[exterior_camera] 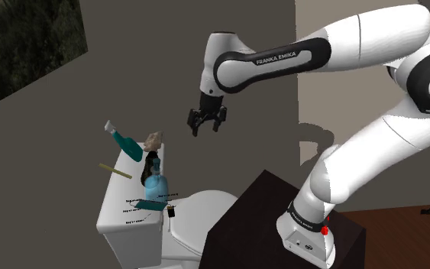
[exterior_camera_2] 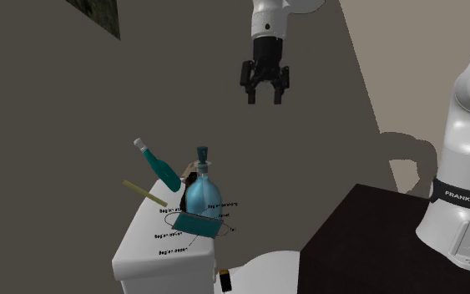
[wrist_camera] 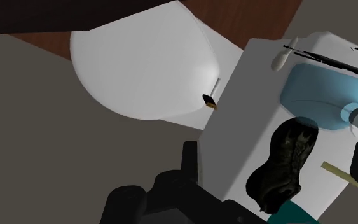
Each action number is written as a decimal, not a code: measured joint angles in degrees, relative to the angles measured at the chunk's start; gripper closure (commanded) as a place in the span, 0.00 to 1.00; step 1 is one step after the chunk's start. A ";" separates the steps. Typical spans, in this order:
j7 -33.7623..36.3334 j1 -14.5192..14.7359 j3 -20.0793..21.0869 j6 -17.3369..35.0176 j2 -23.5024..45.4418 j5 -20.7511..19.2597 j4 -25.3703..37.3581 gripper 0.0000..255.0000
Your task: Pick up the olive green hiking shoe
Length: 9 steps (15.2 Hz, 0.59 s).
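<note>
High above tank point(exterior_camera_2: 141, 250), claw point(exterior_camera_2: 265, 98) spread, empty (open air all round); shoe point(wrist_camera: 284, 164) atop tank beside bottle point(wrist_camera: 317, 95).

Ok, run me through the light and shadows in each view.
Shoulder view: dim overall, with a soft shadow of the arm on the pale wall beyond the stand. Second exterior view: a like shadow on the wall, lower right of the gripper; no glare. Wrist view: the toilet lid is evenly bright, the shoe on the tank very dark.
</note>
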 measured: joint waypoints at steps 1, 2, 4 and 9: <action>1.54 -0.28 0.53 1.03 1.86 -0.27 0.86 0.00; 3.04 -0.59 1.06 2.62 4.04 -0.65 1.44 0.00; 6.56 -0.95 2.24 5.25 8.32 -1.55 3.07 0.00; 16.16 -1.22 4.28 11.09 20.10 -5.48 8.72 0.00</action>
